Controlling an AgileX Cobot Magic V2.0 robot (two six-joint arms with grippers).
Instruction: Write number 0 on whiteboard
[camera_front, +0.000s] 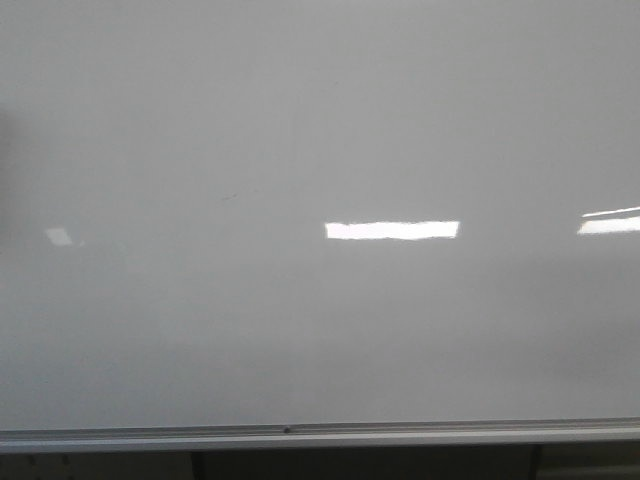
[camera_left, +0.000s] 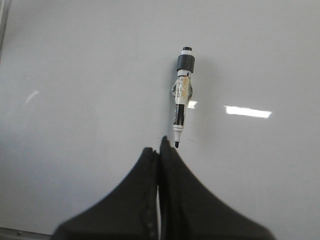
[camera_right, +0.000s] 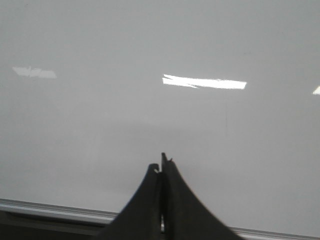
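My left gripper (camera_left: 160, 150) is closed on nothing, the marker (camera_left: 182, 95) lying beyond it against the blank whiteboard (camera_left: 75, 100), and my right gripper (camera_right: 162, 167) is closed and empty too, so no stroke can start.

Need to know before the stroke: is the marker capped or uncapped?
Uncapped. In the left wrist view the marker shows its bare black tip, pointing toward the shut left gripper; the whiteboard bears no 0.
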